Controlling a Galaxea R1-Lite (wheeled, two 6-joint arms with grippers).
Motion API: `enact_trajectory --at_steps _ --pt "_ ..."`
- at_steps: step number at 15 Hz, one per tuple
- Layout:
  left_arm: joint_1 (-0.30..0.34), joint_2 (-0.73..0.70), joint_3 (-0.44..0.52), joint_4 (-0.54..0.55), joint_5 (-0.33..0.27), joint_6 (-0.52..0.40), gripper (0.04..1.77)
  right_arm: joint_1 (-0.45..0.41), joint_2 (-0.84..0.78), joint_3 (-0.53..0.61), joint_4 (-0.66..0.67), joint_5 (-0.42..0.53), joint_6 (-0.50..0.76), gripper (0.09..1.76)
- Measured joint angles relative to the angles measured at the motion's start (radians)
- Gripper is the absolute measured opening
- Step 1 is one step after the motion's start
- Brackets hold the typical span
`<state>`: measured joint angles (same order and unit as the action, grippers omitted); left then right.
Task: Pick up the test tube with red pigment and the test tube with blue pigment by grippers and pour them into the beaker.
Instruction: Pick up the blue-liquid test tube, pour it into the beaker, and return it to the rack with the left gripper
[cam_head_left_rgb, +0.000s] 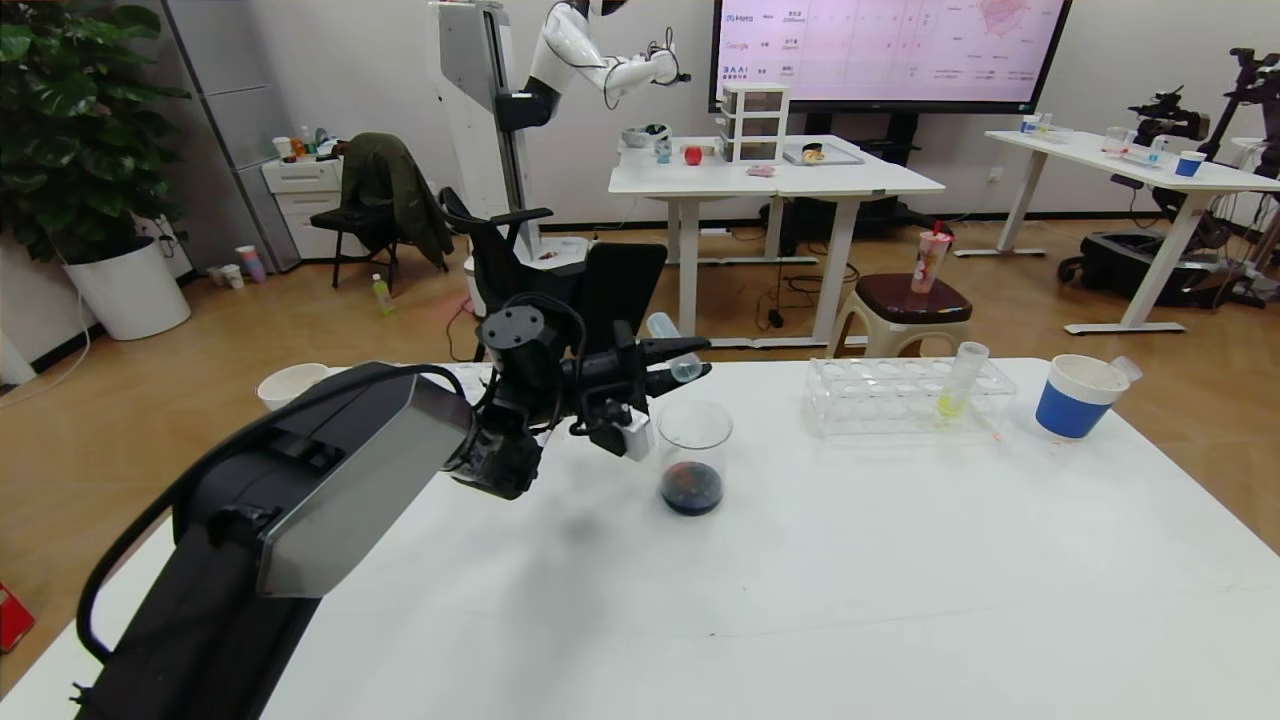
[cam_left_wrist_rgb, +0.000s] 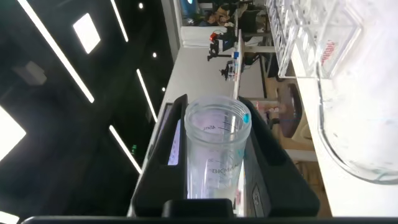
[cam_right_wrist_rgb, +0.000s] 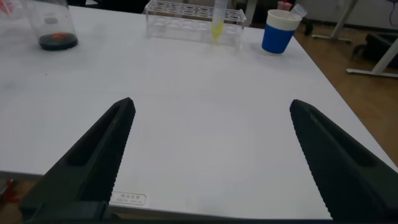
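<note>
My left gripper (cam_head_left_rgb: 680, 365) is shut on a clear test tube (cam_head_left_rgb: 672, 345), held tipped almost level, with its mouth above the beaker (cam_head_left_rgb: 694, 455). In the left wrist view the tube (cam_left_wrist_rgb: 214, 149) sits between the fingers of the left gripper (cam_left_wrist_rgb: 213, 106); it looks drained, with one blue drop at its rim. The beaker holds a dark red-blue pool at its bottom and also shows in the left wrist view (cam_left_wrist_rgb: 354, 143) and the right wrist view (cam_right_wrist_rgb: 53, 25). No tube with red liquid is in view. My right gripper (cam_right_wrist_rgb: 211, 109) is open and empty over the table's near part.
A clear rack (cam_head_left_rgb: 900, 395) holds a yellow-green tube (cam_head_left_rgb: 958, 385) right of the beaker. A blue-sleeved paper cup (cam_head_left_rgb: 1075, 395) with a clear tube end sticking out stands at the far right. A white cup (cam_head_left_rgb: 290, 385) sits at the far left edge.
</note>
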<state>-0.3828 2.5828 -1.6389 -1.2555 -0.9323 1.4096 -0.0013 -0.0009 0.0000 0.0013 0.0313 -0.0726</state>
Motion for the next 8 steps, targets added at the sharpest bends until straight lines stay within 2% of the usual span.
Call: enact_trajectory --at_steps 2,3,5,6,8 --pt "-0.001 -0.012 -0.001 -0.013 0.028 -0.143 0.53 0.0 0.0 0.0 0.0 0.0 0.0 1.74" --pt "-0.001 -0.018 -0.001 -0.041 0.065 -0.222 0.53 0.0 0.0 0.0 0.0 0.0 0.0 1.74" --pt "-0.013 -0.028 0.004 -0.132 0.176 -0.411 0.53 0.0 0.0 0.0 0.0 0.001 0.0 1.74" --pt "-0.031 -0.03 0.012 -0.183 0.255 -0.521 0.53 0.0 0.0 0.0 0.0 0.001 0.0 1.74" --pt "-0.077 -0.034 0.044 -0.247 0.506 -0.682 0.53 0.0 0.0 0.0 0.0 0.001 0.0 1.74"
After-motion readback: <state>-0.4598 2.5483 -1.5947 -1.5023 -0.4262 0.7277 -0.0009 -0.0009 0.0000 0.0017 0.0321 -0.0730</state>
